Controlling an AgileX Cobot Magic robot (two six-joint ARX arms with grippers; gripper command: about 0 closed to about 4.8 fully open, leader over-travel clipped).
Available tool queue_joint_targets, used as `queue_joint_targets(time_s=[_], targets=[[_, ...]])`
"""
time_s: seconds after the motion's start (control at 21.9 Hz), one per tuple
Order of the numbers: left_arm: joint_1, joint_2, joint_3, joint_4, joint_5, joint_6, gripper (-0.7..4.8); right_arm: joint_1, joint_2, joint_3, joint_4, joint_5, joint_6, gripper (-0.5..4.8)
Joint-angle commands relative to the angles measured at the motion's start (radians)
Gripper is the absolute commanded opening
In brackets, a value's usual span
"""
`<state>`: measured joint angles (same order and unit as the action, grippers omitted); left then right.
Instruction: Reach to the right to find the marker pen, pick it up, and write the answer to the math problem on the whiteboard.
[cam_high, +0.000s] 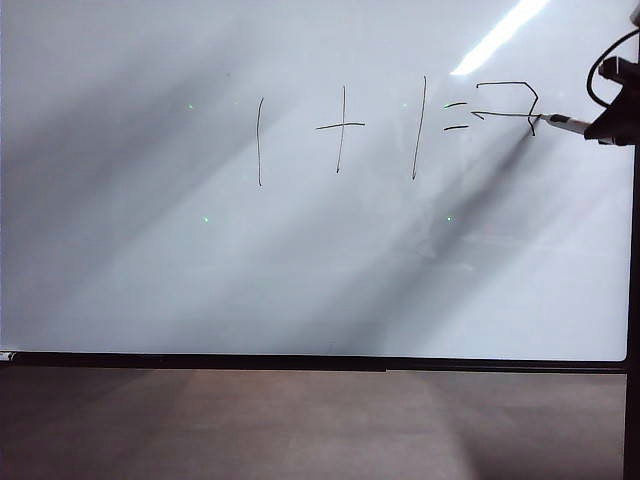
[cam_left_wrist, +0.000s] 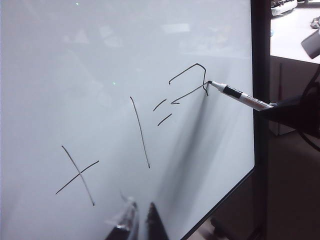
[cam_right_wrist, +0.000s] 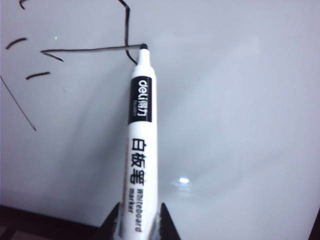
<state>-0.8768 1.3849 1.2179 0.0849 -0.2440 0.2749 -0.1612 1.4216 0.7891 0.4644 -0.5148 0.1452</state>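
Note:
The whiteboard (cam_high: 150, 250) fills the exterior view. The math problem (cam_high: 340, 128) is written on it in thin black strokes: one plus one and two short dashes. Right of the dashes is the answer (cam_high: 505, 100), an angular stroke with a hooked top and a long level line. My right gripper (cam_high: 612, 125) at the board's right edge is shut on the marker pen (cam_high: 568, 124). The pen's dark tip touches the board at the right end of that level line. The right wrist view shows the white barrel (cam_right_wrist: 141, 130) between both fingers. My left gripper (cam_left_wrist: 141, 215) hovers in front of the board, shut and holding nothing.
A thin black frame (cam_high: 300, 362) borders the board's lower edge, with a brown surface (cam_high: 300, 430) below it. A black cable (cam_high: 600, 75) loops above the right gripper. Beyond the board's right frame (cam_left_wrist: 260, 75) stands a white desk (cam_left_wrist: 295, 30).

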Motion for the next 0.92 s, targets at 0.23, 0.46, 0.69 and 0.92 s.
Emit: queue_joint_targets(time_s=[0.23,0.46,0.69,0.92], targets=[[0.0,-0.002,0.002,0.006,0.001,-0.002,0.28,0.103,-0.06,-0.026,0.027,0.004,0.011,-0.06],[0.0,-0.002,0.002,0.006,0.001,-0.002,0.28,0.177,-0.049,-0.023,0.043,0.053,0.013,-0.06],[0.0,-0.002,0.002,0.005,0.001,-0.002,0.28,0.183,-0.02,-0.002,0.04,0.068,0.012,-0.06],[0.0,-0.002,0.002,0.005,0.001,-0.002,0.28,0.183,-0.009,0.003,0.047,0.068,0.012,-0.06]])
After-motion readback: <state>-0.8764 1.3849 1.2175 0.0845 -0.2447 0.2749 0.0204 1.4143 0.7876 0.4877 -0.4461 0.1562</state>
